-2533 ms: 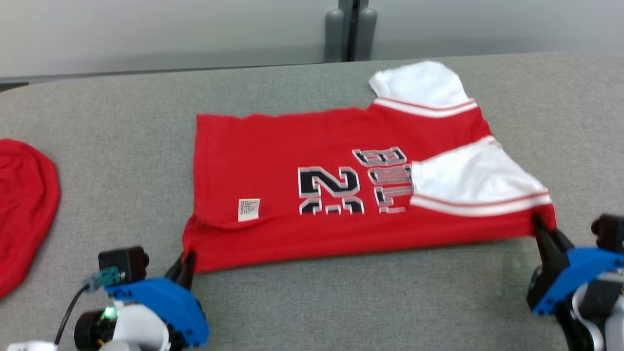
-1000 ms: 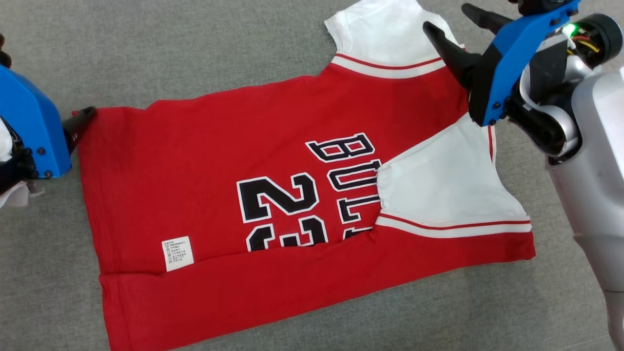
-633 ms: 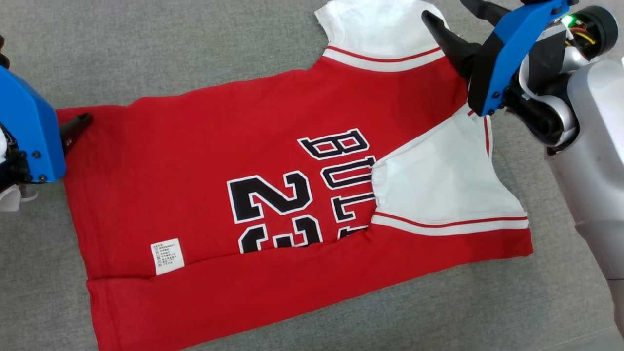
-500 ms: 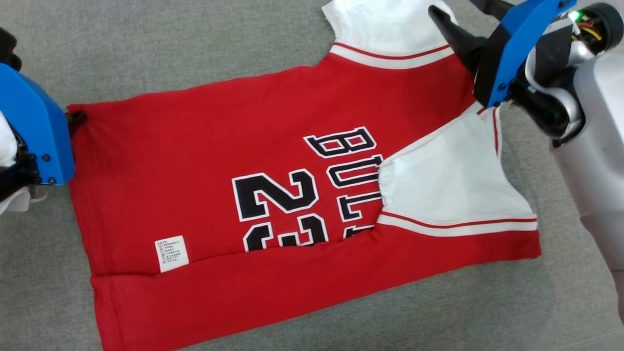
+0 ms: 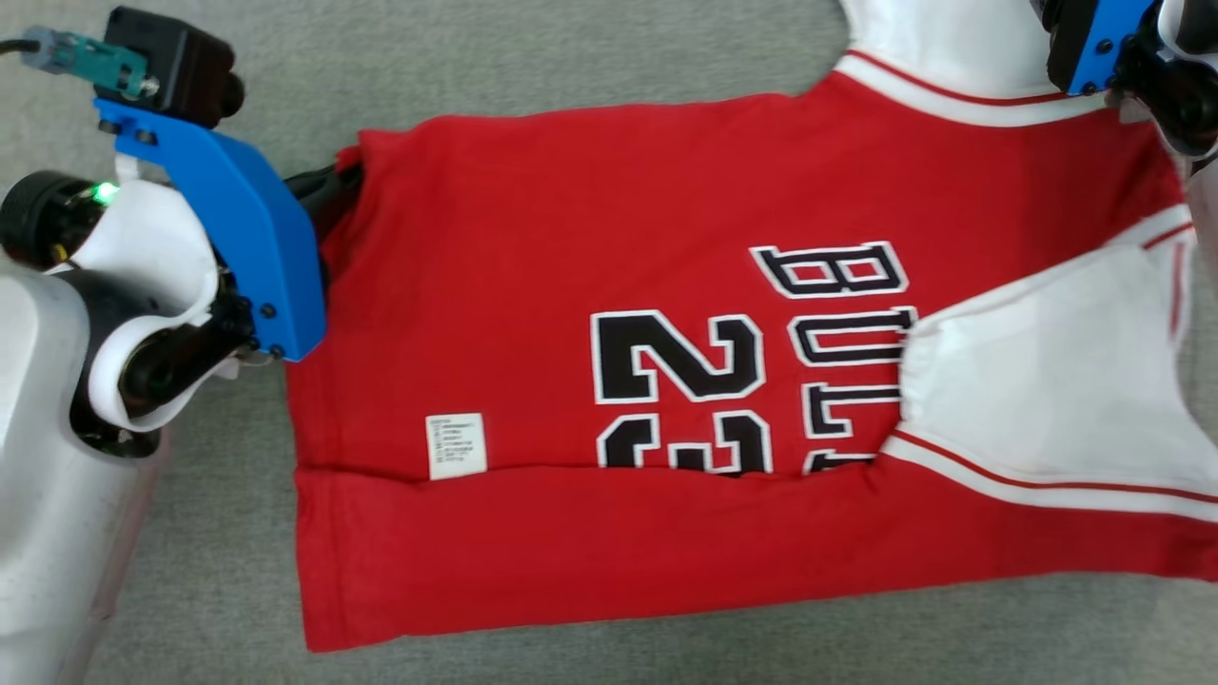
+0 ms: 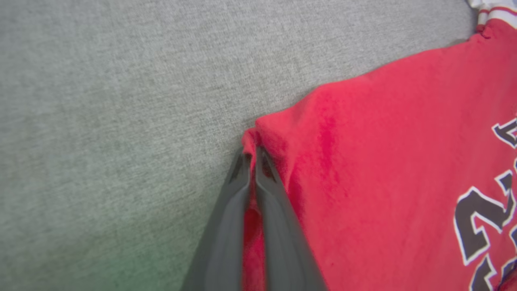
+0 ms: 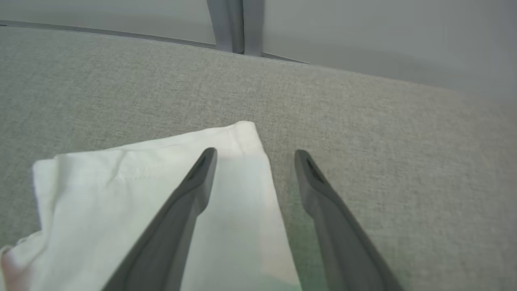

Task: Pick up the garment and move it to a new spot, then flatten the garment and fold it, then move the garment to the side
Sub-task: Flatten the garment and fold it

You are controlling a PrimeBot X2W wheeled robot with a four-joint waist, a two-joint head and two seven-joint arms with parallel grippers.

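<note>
The garment (image 5: 571, 266), a red jersey with white sleeves and black lettering, lies on the grey table (image 5: 571, 57) with its near long edge folded up over the number. My left gripper (image 5: 335, 183) is shut on its far left corner; in the left wrist view the fingers (image 6: 251, 151) pinch a ridge of red cloth (image 6: 383, 161). My right gripper (image 7: 254, 155) stands open over the far white sleeve (image 7: 121, 194), one finger above the cloth and the other above bare table. Its blue housing (image 5: 1094, 38) sits at the top right of the head view.
In the right wrist view the table's far edge (image 7: 282, 60) runs in front of a pale wall with a grey upright post (image 7: 232, 24). Grey tabletop stretches left of the garment (image 6: 101, 121) and right of the sleeve (image 7: 404, 161).
My left gripper has shut on the garment's far left corner. The right gripper has opened and now sits over the far sleeve. The head camera has shifted left.
</note>
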